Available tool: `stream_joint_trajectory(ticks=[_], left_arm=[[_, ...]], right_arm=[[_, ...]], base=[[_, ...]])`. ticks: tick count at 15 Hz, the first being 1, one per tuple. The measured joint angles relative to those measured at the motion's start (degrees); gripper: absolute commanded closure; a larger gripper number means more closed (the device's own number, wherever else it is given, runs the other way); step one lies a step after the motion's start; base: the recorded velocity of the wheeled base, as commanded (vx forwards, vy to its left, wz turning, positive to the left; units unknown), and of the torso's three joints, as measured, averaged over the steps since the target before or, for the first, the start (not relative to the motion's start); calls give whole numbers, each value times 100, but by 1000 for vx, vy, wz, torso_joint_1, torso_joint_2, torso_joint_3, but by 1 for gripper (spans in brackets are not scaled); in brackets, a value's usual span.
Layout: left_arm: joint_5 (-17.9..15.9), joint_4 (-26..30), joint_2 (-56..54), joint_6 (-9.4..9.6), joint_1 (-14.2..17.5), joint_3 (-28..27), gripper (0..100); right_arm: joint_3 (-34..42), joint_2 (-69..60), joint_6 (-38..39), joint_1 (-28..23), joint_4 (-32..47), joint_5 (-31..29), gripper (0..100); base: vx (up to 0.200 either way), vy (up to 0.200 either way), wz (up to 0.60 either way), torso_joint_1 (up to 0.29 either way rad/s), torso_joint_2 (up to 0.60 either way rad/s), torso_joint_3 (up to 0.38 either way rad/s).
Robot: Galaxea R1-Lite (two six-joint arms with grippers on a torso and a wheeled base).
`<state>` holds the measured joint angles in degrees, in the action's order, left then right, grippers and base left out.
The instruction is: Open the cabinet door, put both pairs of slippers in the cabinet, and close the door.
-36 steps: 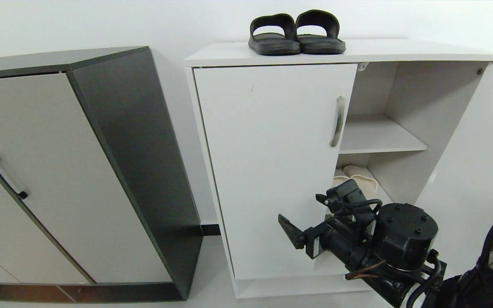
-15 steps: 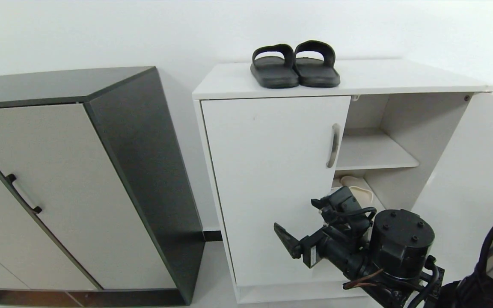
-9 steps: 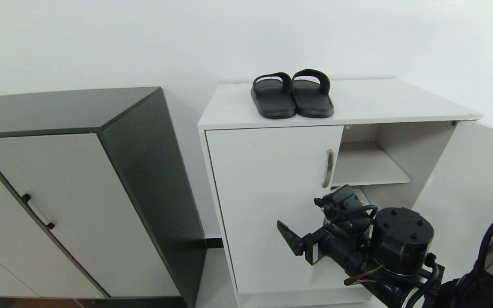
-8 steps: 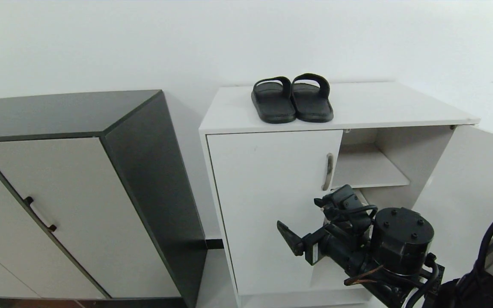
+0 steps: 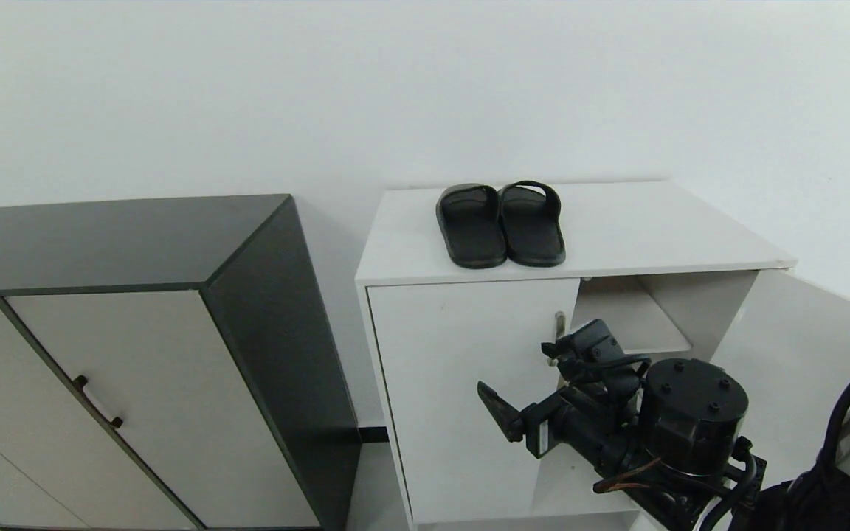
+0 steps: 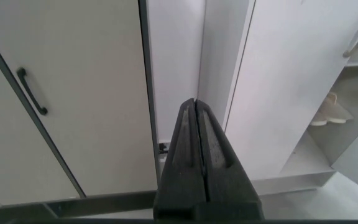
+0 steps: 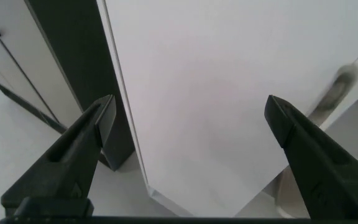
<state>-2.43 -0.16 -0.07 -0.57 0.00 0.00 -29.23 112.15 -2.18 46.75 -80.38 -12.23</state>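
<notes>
A pair of black slippers (image 5: 500, 225) lies side by side on top of the white cabinet (image 5: 617, 236). Its left door (image 5: 462, 383) is shut and its right door (image 5: 823, 354) is swung open. A pair of beige slippers (image 6: 331, 109) rests on the cabinet's lower shelf. My right gripper (image 7: 190, 106) is open and holds nothing. It sits close in front of the shut door, near the metal handle (image 7: 334, 93), with one of its fingers (image 5: 499, 410) showing in the head view. My left gripper (image 6: 195, 104) is shut and holds nothing. It faces the gap between the two cabinets.
A dark cabinet (image 5: 137, 243) with pale doors and black handles (image 6: 31, 91) stands to the left of the white one. A narrow strip of floor (image 6: 179, 130) separates them. A plain white wall is behind. The upper shelf (image 5: 631, 324) of the white cabinet is bare.
The whole head picture has slid downward, so the camera has risen. The right gripper, first level with the lower shelf, is now level with the door handle. The slippers and cabinets have not moved.
</notes>
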Motion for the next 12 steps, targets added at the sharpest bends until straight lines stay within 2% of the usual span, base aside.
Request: stream_joint_trajectory(ticks=[6, 9, 12], left_arm=[[2, 0, 0, 0, 2, 0, 100], [0, -2, 0, -2, 2, 0, 100], [0, 0, 0, 4, 2, 0, 100]], right_arm=[[5, 13, -28, 21, -4, 0, 0], [32, 41, -288, 40, -30, -35, 0], [-56, 88, -674, 49, -235, -358, 0]], base=[[0, 0, 0, 238, -540, -311], [0, 0, 0, 235, -531, -295], [0, 0, 0, 71, -149, -82]])
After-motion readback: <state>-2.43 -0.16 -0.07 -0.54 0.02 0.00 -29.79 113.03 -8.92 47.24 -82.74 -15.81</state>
